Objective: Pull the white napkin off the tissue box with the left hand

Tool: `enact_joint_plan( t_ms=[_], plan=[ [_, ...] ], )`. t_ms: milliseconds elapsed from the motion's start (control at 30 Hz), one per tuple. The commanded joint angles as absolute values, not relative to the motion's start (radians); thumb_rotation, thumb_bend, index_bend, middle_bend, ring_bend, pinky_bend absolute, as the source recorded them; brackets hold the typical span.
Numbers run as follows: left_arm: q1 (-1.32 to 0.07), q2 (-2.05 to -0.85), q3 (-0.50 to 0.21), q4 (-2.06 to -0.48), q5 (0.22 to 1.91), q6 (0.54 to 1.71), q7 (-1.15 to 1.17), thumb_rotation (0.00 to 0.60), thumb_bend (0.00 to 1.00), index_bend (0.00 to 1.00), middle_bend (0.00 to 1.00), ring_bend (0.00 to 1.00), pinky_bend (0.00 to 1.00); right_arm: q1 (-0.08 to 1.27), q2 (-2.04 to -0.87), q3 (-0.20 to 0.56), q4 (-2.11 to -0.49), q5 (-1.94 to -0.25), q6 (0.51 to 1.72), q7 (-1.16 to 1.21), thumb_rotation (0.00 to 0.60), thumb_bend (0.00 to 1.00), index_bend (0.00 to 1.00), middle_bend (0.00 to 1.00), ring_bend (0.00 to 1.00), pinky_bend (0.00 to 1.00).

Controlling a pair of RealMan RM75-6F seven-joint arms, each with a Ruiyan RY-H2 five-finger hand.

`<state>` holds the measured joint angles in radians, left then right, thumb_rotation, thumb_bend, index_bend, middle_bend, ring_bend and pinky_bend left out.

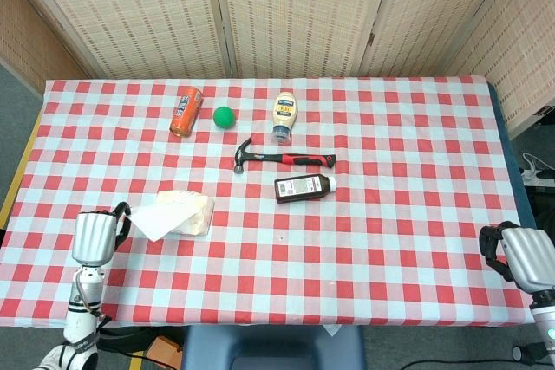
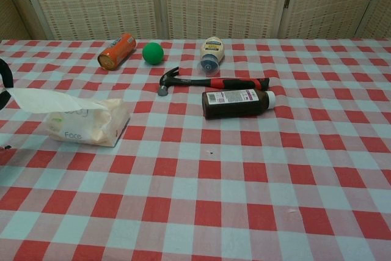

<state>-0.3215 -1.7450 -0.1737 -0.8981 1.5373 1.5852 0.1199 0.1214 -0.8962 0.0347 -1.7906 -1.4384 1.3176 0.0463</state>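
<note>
A soft tissue box (image 1: 195,214) (image 2: 91,123) lies at the table's left front. The white napkin (image 1: 159,217) (image 2: 43,100) sticks out of its top and stretches flat toward the left. My left hand (image 1: 94,236) is just left of the box, and its dark fingertips (image 2: 3,80) pinch the napkin's left corner at the edge of the chest view. My right hand (image 1: 527,255) hangs at the table's right front corner with fingers curled in on nothing. Only the head view shows it.
Behind the box lie an orange can (image 1: 186,112), a green ball (image 1: 225,116), a mayonnaise bottle (image 1: 285,114), a hammer (image 1: 282,159) and a brown bottle (image 1: 305,187). A woven screen stands behind the checkered table (image 1: 390,240).
</note>
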Motion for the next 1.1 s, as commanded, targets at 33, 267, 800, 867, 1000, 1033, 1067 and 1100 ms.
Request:
enact_joint_plan(
  t_ms=[33,267,800,867,1000,1033,1067,1100],
  plan=[
    [-0.293,-1.627,-0.164,-1.022,1.528,1.583,0.134,0.600,0.52,0.73,0.98,0.91,1.00,0.124,-0.898,0.034,-1.790,-1.435,1.312,0.039,0.600,0.92,0.81,0.67,0.47,0.73],
    [-0.213,-1.470,-0.139,-1.098,1.483,1.590,0.230,0.600,0.52,0.74,0.99,0.91,1.00,0.127,-0.895,0.035,-1.795,-1.429,1.306,0.038,0.600,0.92,0.81,0.67,0.47,0.73],
    [-0.134,-1.425,-0.103,-1.216,1.421,1.552,0.221,0.600,0.42,0.33,0.94,0.91,1.00,0.135,-0.905,0.034,-1.792,-1.414,1.289,0.010,0.600,0.92,0.81,0.67,0.47,0.73],
    [-0.136,-1.420,-0.094,-1.233,1.433,1.546,0.207,0.600,0.40,0.24,0.93,0.91,1.00,0.134,-0.905,0.034,-1.792,-1.416,1.291,0.012,0.600,0.92,0.81,0.67,0.47,0.73],
    [-0.134,-1.412,-0.086,-1.256,1.462,1.566,0.202,0.600,0.39,0.18,0.93,0.91,1.00,0.135,-0.906,0.032,-1.791,-1.419,1.289,0.012,0.600,0.92,0.81,0.67,0.47,0.73],
    [-0.133,-1.412,-0.086,-1.260,1.467,1.571,0.201,0.600,0.39,0.18,0.93,0.91,1.00,0.136,-0.907,0.032,-1.790,-1.419,1.288,0.010,0.600,0.92,0.81,0.67,0.47,0.73],
    [-0.132,-1.412,-0.086,-1.264,1.472,1.578,0.200,0.600,0.39,0.18,0.93,0.91,1.00,0.138,-0.909,0.032,-1.788,-1.418,1.286,0.007,0.600,0.92,0.81,0.67,0.47,0.73],
    [-0.131,-1.412,-0.085,-1.266,1.476,1.581,0.202,0.600,0.39,0.18,0.93,0.91,1.00,0.139,-0.911,0.032,-1.787,-1.416,1.283,0.005,0.600,0.92,0.81,0.67,0.47,0.73]
  ],
)
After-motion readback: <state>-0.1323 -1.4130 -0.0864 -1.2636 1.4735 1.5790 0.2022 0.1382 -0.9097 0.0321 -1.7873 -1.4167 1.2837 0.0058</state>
